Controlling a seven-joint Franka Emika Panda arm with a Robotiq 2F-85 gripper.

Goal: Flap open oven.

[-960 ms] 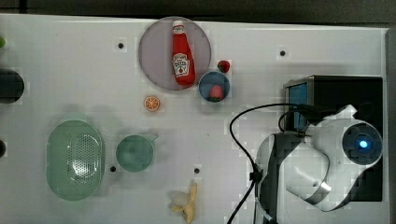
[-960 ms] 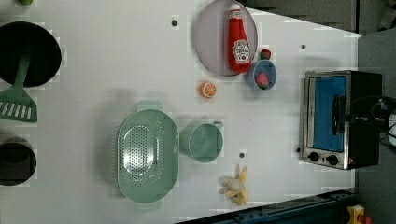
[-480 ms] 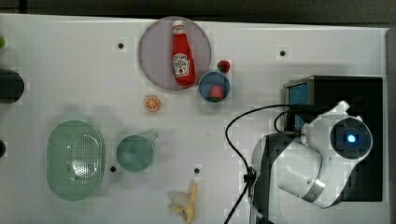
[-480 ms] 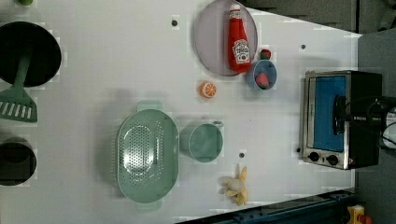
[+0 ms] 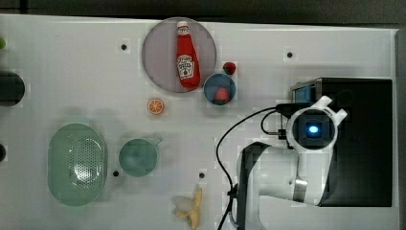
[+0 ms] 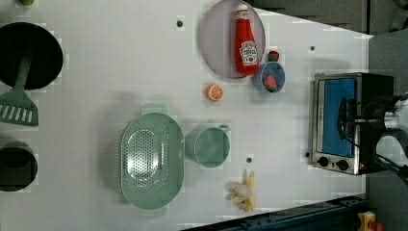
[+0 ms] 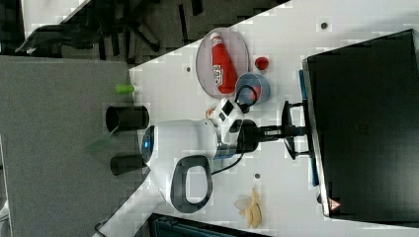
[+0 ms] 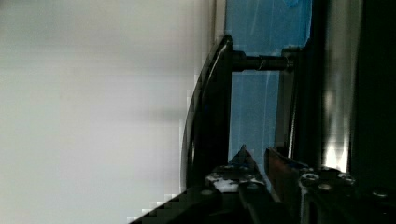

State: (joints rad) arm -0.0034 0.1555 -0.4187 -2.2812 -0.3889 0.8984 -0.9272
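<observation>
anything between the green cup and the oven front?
Bare white table between the green cup and the oven in the left view; just a small dark hole. The banana lies off that line.

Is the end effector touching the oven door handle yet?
Cannot tell. In the right view the end effector is at the handle of the oven, but neither contact nor gap shows plainly.

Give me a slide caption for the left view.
Robot hand at the bar handle of the closed oven, tabletop items alongside.
</observation>
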